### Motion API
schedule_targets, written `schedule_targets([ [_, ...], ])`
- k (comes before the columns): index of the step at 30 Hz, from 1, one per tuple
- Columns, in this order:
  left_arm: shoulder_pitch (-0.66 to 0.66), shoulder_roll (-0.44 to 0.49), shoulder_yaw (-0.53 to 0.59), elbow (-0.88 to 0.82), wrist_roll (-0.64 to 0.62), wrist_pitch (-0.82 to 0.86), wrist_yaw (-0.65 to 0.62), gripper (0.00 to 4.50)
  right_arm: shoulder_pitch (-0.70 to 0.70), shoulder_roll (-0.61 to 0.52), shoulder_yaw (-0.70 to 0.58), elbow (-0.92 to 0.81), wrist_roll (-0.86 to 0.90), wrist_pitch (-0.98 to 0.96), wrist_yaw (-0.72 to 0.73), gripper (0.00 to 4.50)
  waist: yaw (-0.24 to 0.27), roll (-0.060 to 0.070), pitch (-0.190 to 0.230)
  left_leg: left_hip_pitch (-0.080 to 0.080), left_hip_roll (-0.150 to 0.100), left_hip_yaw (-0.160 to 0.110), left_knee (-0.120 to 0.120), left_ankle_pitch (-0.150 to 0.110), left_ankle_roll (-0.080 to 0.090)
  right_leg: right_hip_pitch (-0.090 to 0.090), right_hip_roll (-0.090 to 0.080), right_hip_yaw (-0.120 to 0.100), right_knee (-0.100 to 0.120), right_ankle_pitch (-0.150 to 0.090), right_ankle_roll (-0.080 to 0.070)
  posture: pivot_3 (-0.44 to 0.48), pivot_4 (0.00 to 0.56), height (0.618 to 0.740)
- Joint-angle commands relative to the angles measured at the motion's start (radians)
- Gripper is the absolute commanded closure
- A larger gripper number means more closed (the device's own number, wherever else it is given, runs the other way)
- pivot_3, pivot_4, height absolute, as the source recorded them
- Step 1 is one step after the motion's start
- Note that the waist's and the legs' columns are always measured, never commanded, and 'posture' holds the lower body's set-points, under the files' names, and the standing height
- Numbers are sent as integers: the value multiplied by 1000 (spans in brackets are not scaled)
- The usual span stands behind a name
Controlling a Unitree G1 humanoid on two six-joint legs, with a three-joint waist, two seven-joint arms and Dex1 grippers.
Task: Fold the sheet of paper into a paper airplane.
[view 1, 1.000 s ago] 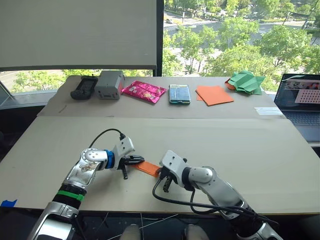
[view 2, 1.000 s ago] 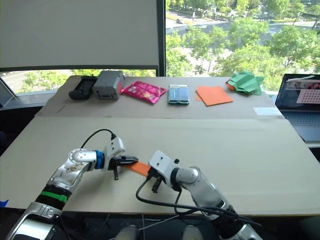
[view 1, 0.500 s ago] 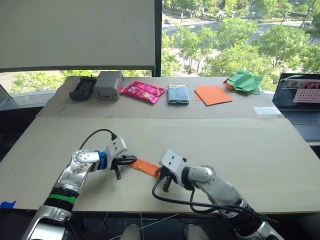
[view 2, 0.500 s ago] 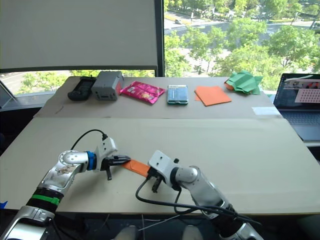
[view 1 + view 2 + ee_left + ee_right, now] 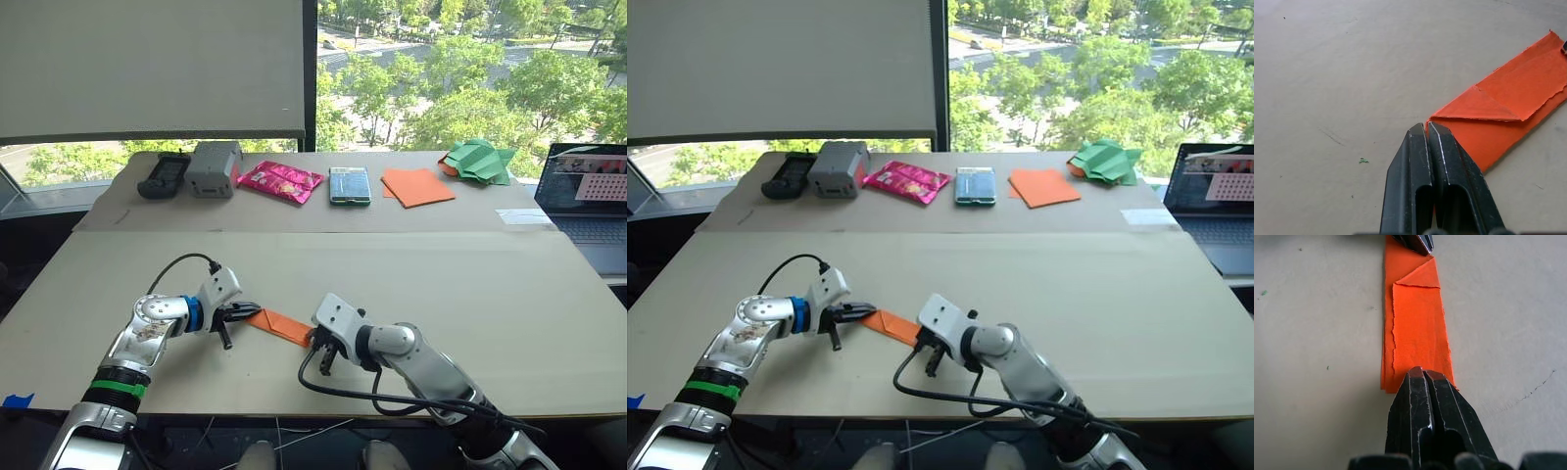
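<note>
the sheet of paper (image 5: 285, 326) lies on the near part of the desk (image 5: 490, 284), already folded into a narrow orange strip with one corner turned down into a small triangle at the end toward the left arm. the step in hand looks like pressing or holding the strip flat at both ends, with the airplane shape not yet finished: there is a pointed nose but no spread wings yet.

the left gripper (image 5: 1426, 128) reaches in low from the left, forearm nearly level with the desk, its fingers (image 5: 1415, 161) pressed together with the tips on the folded-corner end of the strip. the right gripper (image 5: 1422, 373) comes from the right, elbow bent and wrist angled down, its fingers (image 5: 1442, 401) likewise closed tight, tips resting on the opposite end of the strip. whether either pair actually pinches the paper or only pins it to the desk cannot be told.

the next move probably calls for both grippers to open and back away from the paper, gently, since the thin paper has ragged edges and could tear or slide.
</note>
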Motion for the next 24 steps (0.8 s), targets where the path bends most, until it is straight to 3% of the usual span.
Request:
schedule_targets([
  [1,40,9,27,59,12,41,42,4355,17,-12,-16,19,5,24,1,4481,-1,0,0,0,0,0,0,0,0,0,0,0,0,0,0,0,150,702],
  [5,71,21,121,-100,-103,145,38,4355,24,-6,-81,-74,47,14,2,4481,-5,-3,6,-3,0,0,-1,0,0,-4,0,0,-1,0,0,0,150,702],
  [9,180,74,261,-359,-274,296,8,4355,61,-14,-203,-278,123,-12,6,4481,-7,-8,13,-12,0,0,-2,0,0,-12,0,0,-1,1,0,0,150,702],
  [12,260,108,314,-483,-342,365,11,4355,84,-35,-250,-366,151,-11,6,3526,3,-9,13,-13,0,0,-2,1,1,-13,1,0,1,1,1,0,150,702],
  [22,374,120,359,-603,-416,432,58,1158,167,-81,-265,-429,319,65,76,128,17,-9,26,-14,0,0,-8,0,0,-14,0,-1,-17,0,0,0,150,702],
  [24,385,128,342,-611,-416,427,41,513,158,-75,-263,-409,379,88,105,0,15,-7,28,-16,0,0,-8,0,0,-15,0,-1,-21,0,0,0,150,702],
])
